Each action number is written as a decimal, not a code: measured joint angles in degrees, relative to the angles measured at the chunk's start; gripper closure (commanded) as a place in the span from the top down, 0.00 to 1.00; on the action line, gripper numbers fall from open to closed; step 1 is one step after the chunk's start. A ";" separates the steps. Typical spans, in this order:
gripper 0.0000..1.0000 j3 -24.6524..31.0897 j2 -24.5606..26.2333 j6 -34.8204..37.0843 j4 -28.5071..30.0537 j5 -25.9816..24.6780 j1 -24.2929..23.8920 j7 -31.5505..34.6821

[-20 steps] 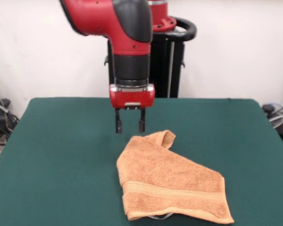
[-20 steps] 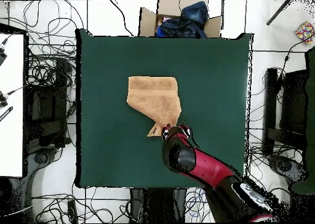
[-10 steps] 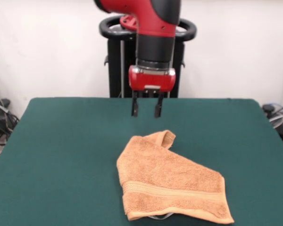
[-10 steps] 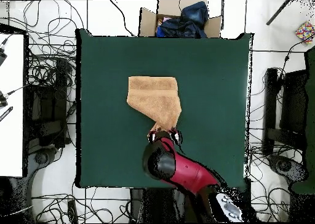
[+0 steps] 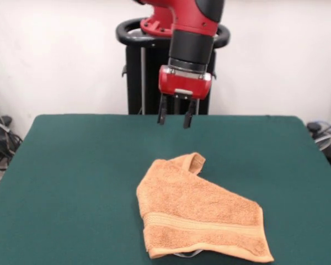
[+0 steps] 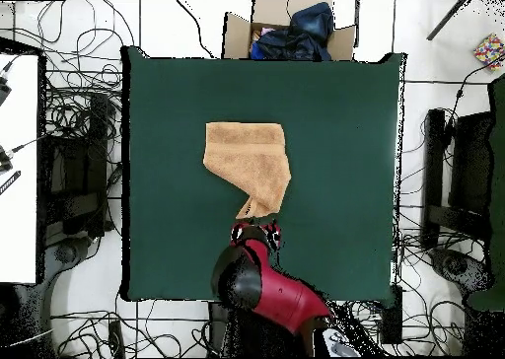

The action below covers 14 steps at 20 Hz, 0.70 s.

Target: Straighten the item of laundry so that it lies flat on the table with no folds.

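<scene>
Towel [image 5: 201, 218] lies on the green table [image 5: 71, 182], toward the camera-side edge in the front view and right of centre there; it is not flat; one part is doubled over along a diagonal line, and a rolled corner [image 5: 192, 162] stands up at the end nearest the robot; a woven border band runs across the lower portion.

Gripper [image 5: 175, 116] hangs above the table on the robot's side of the towel, clear of the cloth and of the table top; jaws stand apart with nothing between them; in the overhead view the gripper [image 6: 256, 234] sits just off the pointed end of the towel [image 6: 247, 158].

Judgement: the work is between grasps, with unfolding not yet accomplished; the fold remains to be opened. The next move appears to call for a descent onto the raised corner or the free edge of the upper layer, a pinch of that layer alone, then a pull away from the fold line, low enough not to drag the whole towel.

Not determinable: which layer lies uppermost under the fold; a pale scrap [image 5: 187, 254] shows under the front hem, possibly a label, too small to confirm; the arm covers part of the table in the overhead view.
</scene>
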 measured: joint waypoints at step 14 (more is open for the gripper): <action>1.00 -1.41 11.38 -15.22 2.19 -4.43 -5.04 7.42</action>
